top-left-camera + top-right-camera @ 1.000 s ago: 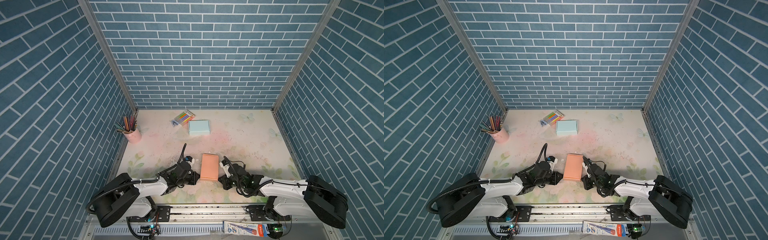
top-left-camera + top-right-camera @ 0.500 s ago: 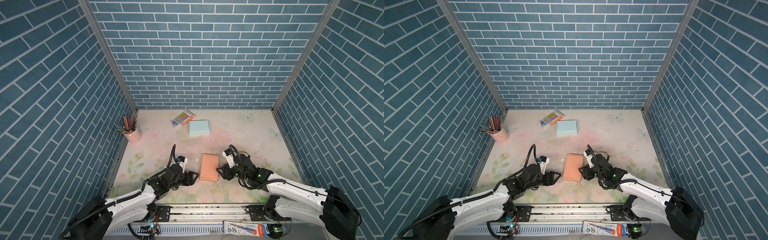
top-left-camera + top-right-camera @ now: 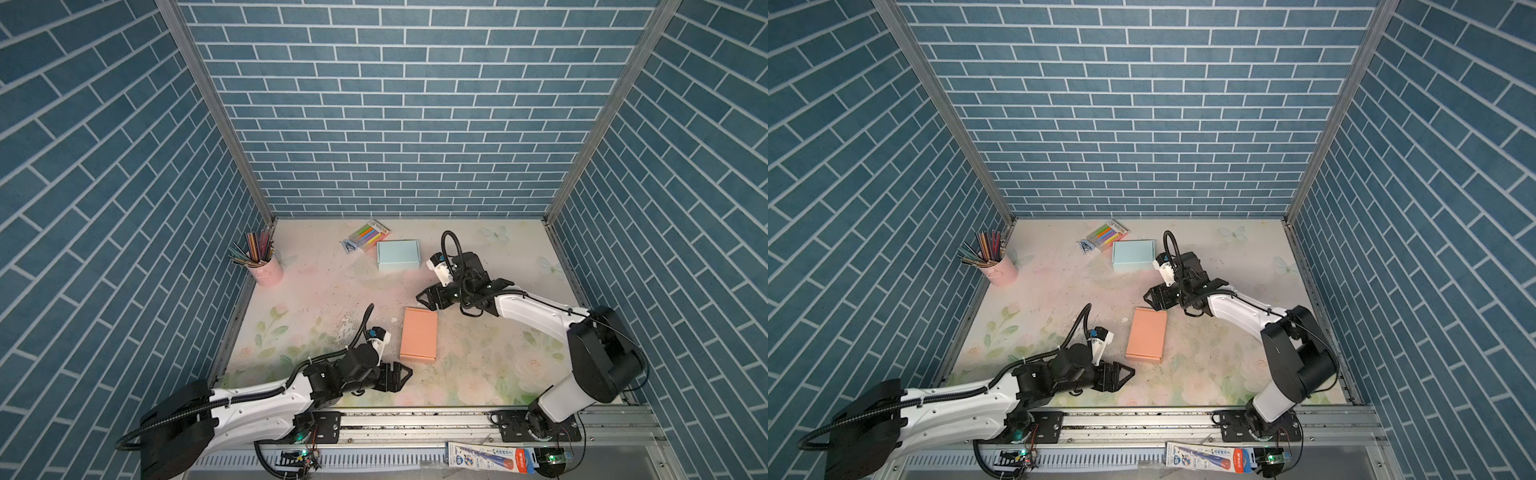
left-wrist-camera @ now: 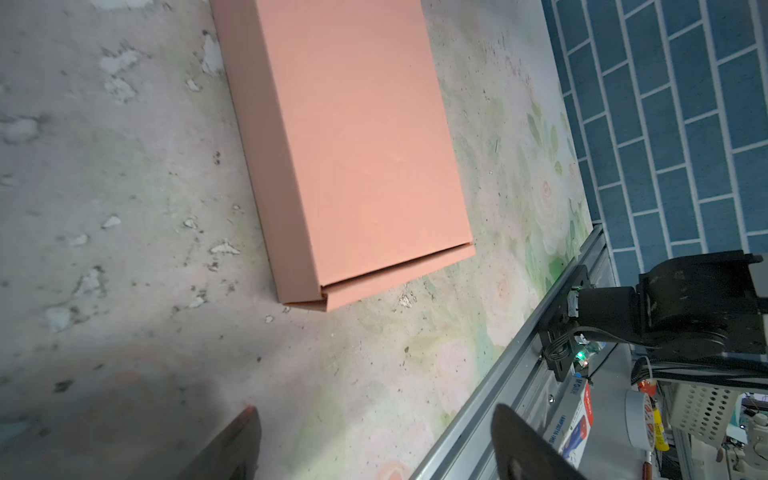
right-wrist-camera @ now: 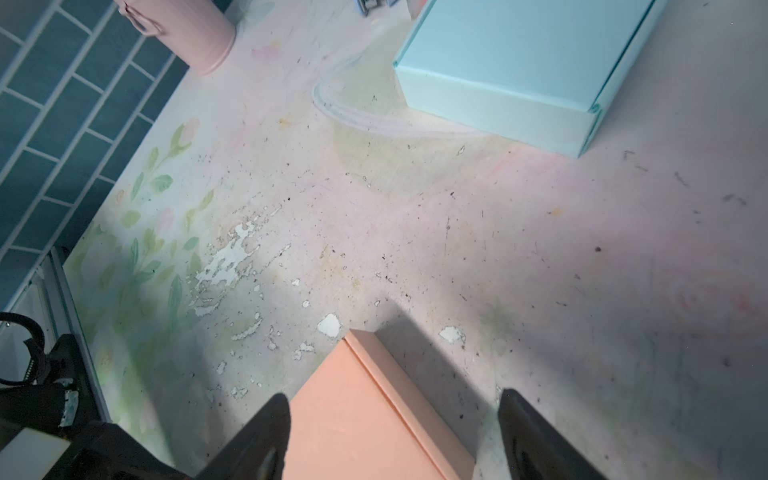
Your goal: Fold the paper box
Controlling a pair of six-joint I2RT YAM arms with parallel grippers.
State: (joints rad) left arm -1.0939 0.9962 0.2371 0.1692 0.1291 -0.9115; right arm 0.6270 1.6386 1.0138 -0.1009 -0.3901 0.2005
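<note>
Now, paper box [image 3: 419, 334]: closed, flat on tabletop [image 3: 324, 291].
My left tool [image 3: 401, 377]: open, empty, near it.
My right tool [image 3: 424, 301]: open, empty, near its far end.

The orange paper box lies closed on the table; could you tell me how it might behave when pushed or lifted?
Flat and low, the orange paper box should slide under a push, not tip or roll. It looks like thin folded card: probably light, easily dented. Its end flap shows a slight gap, so lifting there might open it.
</note>
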